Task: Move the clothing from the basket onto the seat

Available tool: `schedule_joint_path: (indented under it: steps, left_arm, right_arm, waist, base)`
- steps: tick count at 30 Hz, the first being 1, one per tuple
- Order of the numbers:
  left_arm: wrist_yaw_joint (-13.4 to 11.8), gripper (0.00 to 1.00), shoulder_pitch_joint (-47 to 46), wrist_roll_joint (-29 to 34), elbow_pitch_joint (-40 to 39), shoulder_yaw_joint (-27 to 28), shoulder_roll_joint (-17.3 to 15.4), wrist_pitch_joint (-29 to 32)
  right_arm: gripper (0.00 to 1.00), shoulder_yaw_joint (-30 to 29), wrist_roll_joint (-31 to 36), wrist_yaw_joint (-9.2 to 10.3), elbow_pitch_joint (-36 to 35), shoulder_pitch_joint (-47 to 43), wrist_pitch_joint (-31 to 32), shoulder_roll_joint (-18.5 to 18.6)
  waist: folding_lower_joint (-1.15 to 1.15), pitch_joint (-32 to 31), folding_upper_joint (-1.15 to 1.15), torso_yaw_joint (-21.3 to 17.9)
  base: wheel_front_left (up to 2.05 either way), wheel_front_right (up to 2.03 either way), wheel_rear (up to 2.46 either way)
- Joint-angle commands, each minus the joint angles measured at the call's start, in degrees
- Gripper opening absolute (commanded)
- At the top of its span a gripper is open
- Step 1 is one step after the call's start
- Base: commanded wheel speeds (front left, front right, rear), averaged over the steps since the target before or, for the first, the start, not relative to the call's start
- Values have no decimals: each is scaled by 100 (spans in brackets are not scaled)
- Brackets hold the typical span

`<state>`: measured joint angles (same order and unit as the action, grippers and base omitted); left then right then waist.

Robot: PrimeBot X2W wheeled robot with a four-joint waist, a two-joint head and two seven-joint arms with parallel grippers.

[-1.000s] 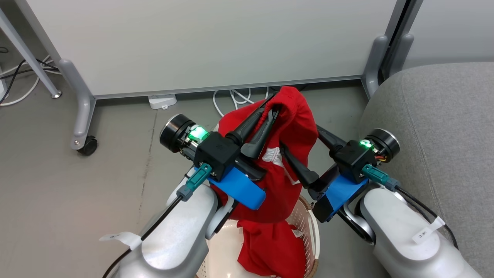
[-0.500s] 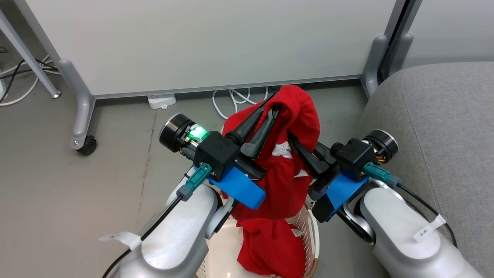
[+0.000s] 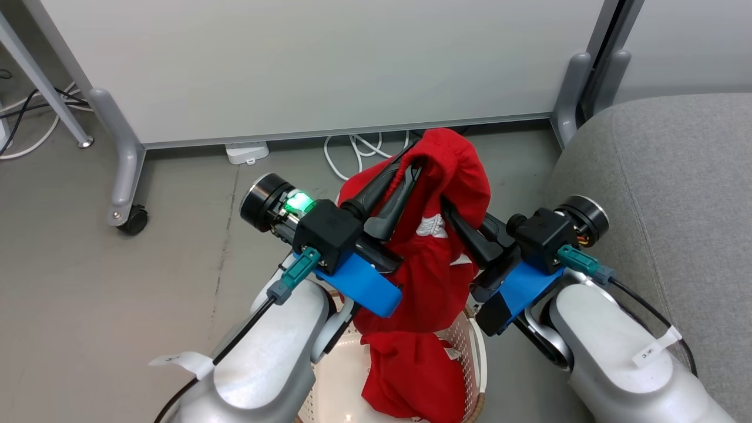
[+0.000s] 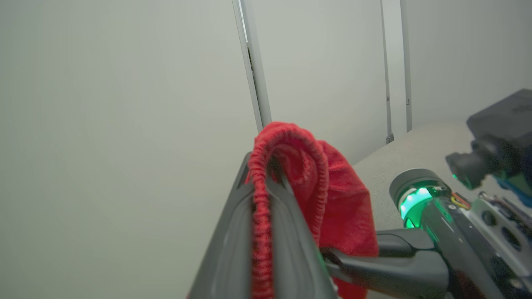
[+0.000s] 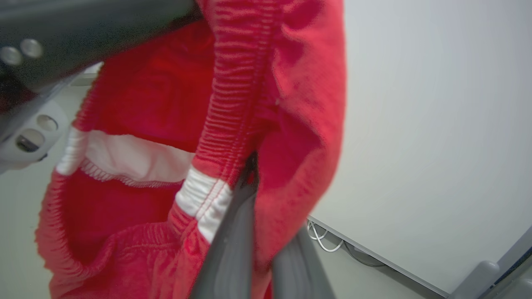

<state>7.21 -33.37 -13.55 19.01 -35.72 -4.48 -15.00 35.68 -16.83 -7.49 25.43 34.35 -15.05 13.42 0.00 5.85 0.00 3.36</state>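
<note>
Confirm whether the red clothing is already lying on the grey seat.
No, the clothing hangs over the basket, apart from the seat.

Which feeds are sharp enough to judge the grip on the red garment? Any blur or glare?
Head view: evenly lit, sharp, no harsh glare; the clothing, left gripper and right gripper read clearly. Left wrist view: near fingers soft, the right arm's wrist at the edge blurred. Right wrist view: fabric close to the lens is soft, edges smeared.
</note>
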Motion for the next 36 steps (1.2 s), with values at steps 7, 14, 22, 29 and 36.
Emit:
schedule_joint_path:
  steps: [7, 14, 22, 29, 36]
  left_arm:
    - [40, 100, 21, -22, 62, 25, 17, -28]
    - [41, 100, 89, 4, 61, 14, -22, -28]
    - [42, 100, 275, 36, 54, -139, -55, -27]
    - [42, 100, 326, 18, 26, -466, -47, -27]
    - [25, 100, 269, 0, 7, -624, -67, -23]
  right_arm:
    - [0, -183, 45, -1, -79, -98, -20, -31]
    - [0, -512, 163, -1, -108, -158, -20, -83]
    - [0, -1136, 332, -1, -197, -294, -20, -154]
    - [0, -1520, 488, -1, -239, -400, -20, -219]
    - [0, -1828, 578, -2, -315, -447, -20, -288]
  waist:
    - [0, 41, 0, 18]
    - [0, 120, 0, 45]
    - [0, 208, 0, -17]
    - [0, 330, 0, -214]
    - [0, 529, 0, -522]
  base:
    - [0, 0, 0]
    - [0, 0, 0]
    - [0, 0, 0]
    - [0, 0, 0]
    - [0, 0, 0]
